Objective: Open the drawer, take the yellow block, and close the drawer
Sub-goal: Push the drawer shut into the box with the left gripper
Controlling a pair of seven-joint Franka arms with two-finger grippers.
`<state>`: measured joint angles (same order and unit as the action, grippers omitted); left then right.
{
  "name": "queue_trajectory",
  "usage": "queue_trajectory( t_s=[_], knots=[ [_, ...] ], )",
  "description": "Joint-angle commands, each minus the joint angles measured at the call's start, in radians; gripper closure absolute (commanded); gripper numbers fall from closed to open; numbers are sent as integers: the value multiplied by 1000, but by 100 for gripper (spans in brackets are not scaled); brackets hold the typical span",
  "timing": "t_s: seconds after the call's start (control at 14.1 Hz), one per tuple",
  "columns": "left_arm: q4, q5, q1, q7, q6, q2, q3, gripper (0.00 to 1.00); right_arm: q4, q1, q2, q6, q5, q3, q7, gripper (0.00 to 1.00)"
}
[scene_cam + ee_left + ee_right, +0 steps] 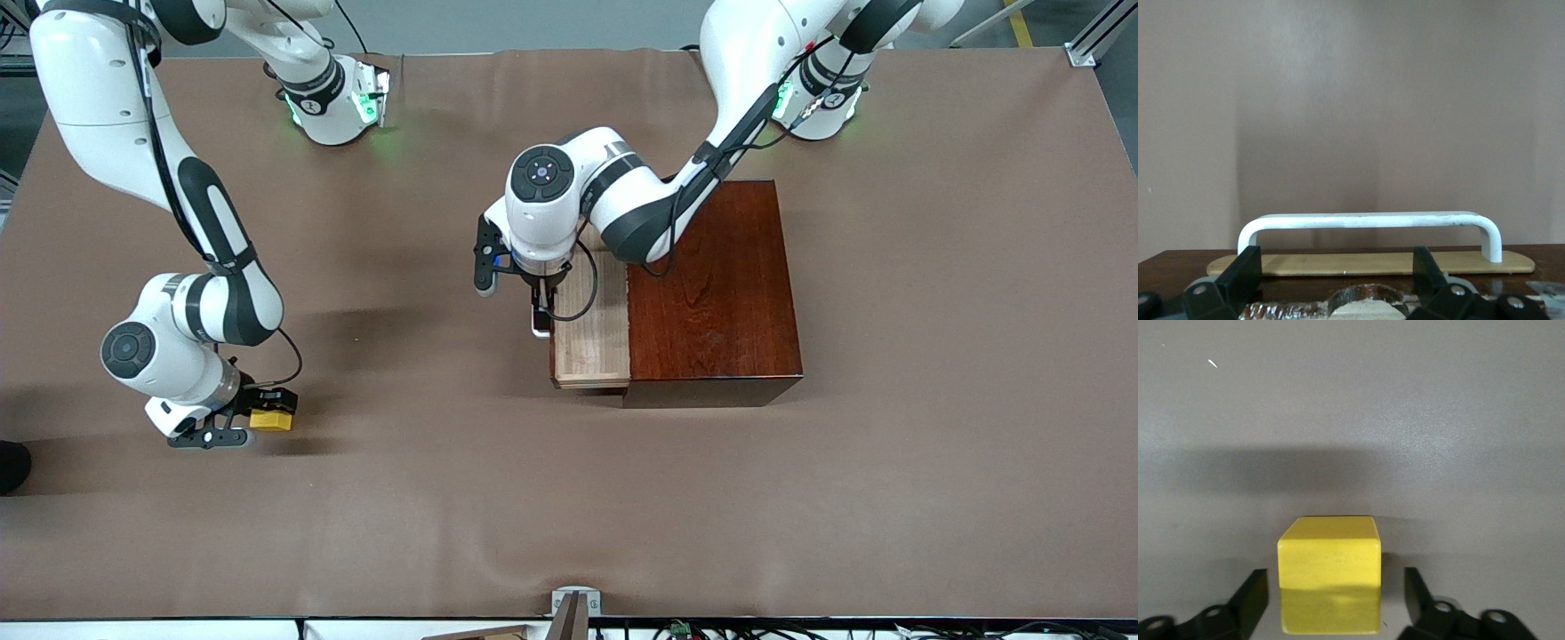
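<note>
One yellow block [271, 419] sits at the lower left of the front view, on the table [569, 498] toward the right arm's end and well apart from the box [716, 284]. In the right wrist view the block [1329, 573] lies between the right gripper [1335, 597]'s spread fingers [1248, 597], with a gap showing on each side, so you are holding nothing (most likely just set down). At frame centre the drawer [591, 333] stands part-way out of the box. The left gripper [540, 307] hangs at its white handle [1371, 223], fingers [1238, 273] spread and just short of the bar, placed, I'd judge, so you can push the drawer shut.
</note>
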<state>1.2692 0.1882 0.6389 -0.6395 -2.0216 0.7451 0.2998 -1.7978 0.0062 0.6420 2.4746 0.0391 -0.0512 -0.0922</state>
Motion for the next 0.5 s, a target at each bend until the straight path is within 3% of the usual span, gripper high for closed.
queue_trajectory(
  t_s=[0.0, 0.43],
  knots=[
    [9, 51, 7, -8, 130, -13, -36, 0, 17, -20, 7, -14, -18, 16, 17, 0],
    [6, 201, 7, -14, 302, -32, -38, 0, 15, -15, 2, -23, -18, 16, 17, 0]
  ],
)
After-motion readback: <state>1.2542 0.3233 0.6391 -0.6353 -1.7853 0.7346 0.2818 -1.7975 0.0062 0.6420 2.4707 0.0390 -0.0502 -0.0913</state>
